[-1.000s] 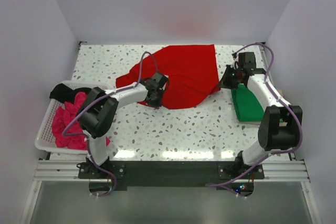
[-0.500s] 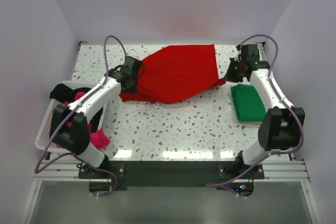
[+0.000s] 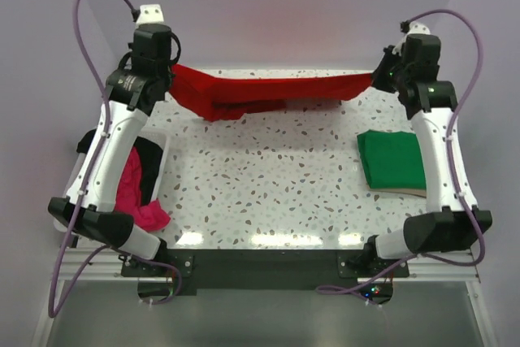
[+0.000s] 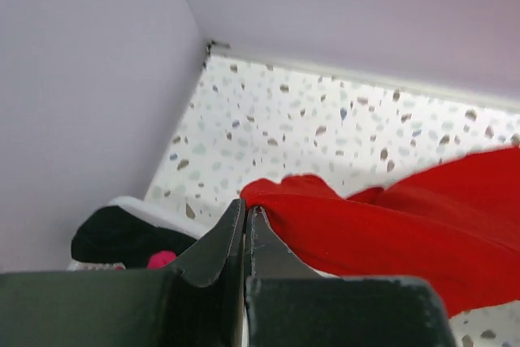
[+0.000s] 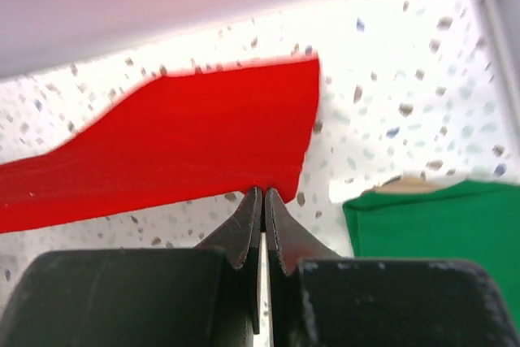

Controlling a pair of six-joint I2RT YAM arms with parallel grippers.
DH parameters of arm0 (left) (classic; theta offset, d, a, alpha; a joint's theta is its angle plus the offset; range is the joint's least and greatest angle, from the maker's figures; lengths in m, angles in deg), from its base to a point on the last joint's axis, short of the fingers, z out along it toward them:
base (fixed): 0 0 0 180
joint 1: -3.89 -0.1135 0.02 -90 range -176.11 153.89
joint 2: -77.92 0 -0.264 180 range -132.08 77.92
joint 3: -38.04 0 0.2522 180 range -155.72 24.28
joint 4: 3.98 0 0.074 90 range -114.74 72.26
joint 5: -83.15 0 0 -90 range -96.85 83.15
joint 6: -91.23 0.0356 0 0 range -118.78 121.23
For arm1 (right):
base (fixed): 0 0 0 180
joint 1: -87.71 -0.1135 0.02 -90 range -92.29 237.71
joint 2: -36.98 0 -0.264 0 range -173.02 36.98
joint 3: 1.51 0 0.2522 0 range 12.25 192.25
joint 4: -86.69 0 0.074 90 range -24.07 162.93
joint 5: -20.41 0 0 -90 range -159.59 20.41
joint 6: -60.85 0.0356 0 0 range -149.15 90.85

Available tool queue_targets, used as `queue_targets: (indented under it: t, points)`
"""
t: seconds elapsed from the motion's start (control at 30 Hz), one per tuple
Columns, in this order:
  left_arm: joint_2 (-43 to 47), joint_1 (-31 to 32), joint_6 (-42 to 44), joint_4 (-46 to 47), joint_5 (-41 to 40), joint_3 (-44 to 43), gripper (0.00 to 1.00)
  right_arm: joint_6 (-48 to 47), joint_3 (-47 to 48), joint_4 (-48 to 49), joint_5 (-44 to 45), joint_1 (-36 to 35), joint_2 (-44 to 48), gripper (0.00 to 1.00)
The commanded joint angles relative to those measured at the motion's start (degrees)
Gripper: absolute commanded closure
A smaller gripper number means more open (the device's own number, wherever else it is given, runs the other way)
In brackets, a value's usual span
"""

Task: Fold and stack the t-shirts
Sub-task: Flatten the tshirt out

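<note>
The red t-shirt (image 3: 268,91) is held stretched between the two arms over the far part of the worktop (image 3: 276,193). One end is pinched in the closed left gripper (image 4: 246,215), the other in the closed right gripper (image 5: 264,194). Its sagging middle seems to hang clear of the surface, though contact cannot be ruled out. The green t-shirt (image 3: 392,160) lies folded at the right. The pink t-shirt (image 3: 134,193) and black t-shirt (image 3: 151,160) are bunched in the basket (image 4: 142,205).

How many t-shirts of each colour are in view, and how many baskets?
Bright red cloth t-shirt: 1
Green folded cloth t-shirt: 1
Magenta pink cloth t-shirt: 1
Black cloth t-shirt: 1
White slotted plastic basket: 1
Total: 5
</note>
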Motion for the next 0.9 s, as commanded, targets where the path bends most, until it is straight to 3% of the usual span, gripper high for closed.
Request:
queue_targets:
  t: [0.0,0.2,0.37,0.63,0.87]
  points:
    - [5.45,-0.42,4.23,2.95,-6.03,-8.89,1.0,-2.25,5.92,2.59,5.17,0.05,7.45,1.0]
    - [9.33,-0.42,9.15,9.28,-3.4,-17.07,1.0,-3.84,11.28,4.27,6.76,0.14,12.81,1.0]
    - [8.11,-0.42,10.03,12.98,3.63,-21.22,1.0,-3.84,14.18,4.54,6.49,0.14,12.12,1.0]
    - [-4.01,-0.42,13.36,21.42,10.23,-22.18,1.0,-4.28,14.97,6.38,6.76,0.14,-0.69,1.0]
    - [-11.93,-0.51,18.11,27.66,11.73,-25.17,1.0,-4.01,21.82,6.56,6.84,0.14,-10.64,1.0]
